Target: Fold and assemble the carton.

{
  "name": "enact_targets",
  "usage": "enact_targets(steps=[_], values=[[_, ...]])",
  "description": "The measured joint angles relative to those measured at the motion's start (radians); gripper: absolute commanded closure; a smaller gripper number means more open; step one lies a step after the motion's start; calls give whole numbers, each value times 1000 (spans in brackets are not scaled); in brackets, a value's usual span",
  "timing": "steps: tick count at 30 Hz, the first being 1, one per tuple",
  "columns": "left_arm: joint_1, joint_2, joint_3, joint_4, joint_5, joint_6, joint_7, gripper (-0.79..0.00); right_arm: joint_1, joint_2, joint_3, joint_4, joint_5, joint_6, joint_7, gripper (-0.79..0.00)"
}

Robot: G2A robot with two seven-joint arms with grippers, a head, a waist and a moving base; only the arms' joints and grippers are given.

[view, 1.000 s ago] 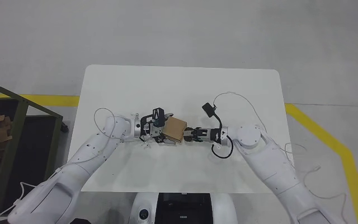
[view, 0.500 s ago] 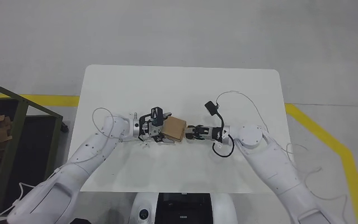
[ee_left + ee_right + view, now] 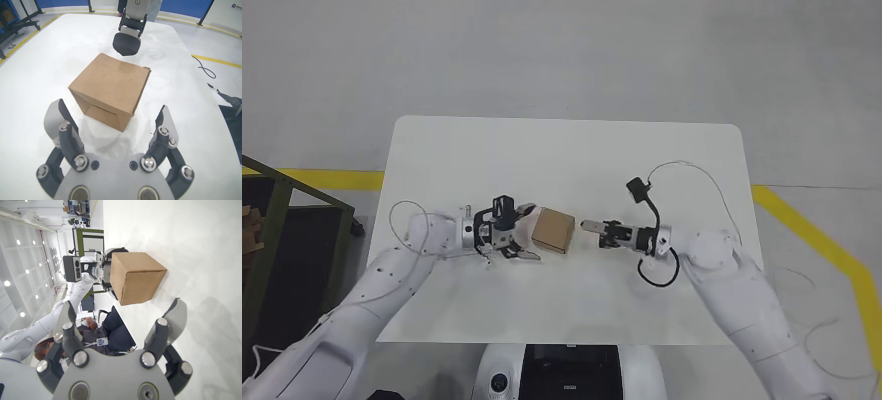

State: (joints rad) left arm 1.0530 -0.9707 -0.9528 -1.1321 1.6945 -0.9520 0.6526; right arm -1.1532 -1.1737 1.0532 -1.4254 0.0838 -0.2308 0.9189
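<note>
Brown carton (image 3: pixel 553 231) resting on the white table (image 3: pixel 562 150), a little toward the robot's side of the middle. It stands as a squared-up box. The end that faces the left wrist camera is open and shows an inner panel with a slit. The faces turned to the right wrist camera are closed.

Left gripper (image 3: pixel 526 236) lies just beside the open end, its jaws spread wide to either side of the opening and grasping nothing. Right gripper (image 3: pixel 589 225) sits on the opposite side, apart from the carton. Its fingers (image 3: pixel 176 308) are likewise parted and free. The carton lies between the two grippers and neither touches it.

A thin white cable (image 3: pixel 692 172) loops over the tabletop beside the right arm. The table surface is matte, with faint circular smears near the carton. The floor is grey, with a yellow line (image 3: pixel 802 215) running past the table's right side, and a dark green frame (image 3: pixel 287 195) stands off the left edge.
</note>
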Motion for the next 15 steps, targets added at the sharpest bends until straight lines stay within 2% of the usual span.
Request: enact_targets(steps=[5,8,11,15], values=[[53,35,-90,-14,-12,16,54,-785,16,3,-16,-34,-113,-126,-7,-785],[85,51,-143,-25,-35,32,74,-785,29,2,-26,-54,-167,-153,-41,-785],[121,67,-195,-45,-57,50,84,-785,28,0,-33,-97,-211,-113,-93,-785],[165,85,-263,-67,-86,63,85,-785,-14,-2,-49,-209,-303,60,-185,-785]])
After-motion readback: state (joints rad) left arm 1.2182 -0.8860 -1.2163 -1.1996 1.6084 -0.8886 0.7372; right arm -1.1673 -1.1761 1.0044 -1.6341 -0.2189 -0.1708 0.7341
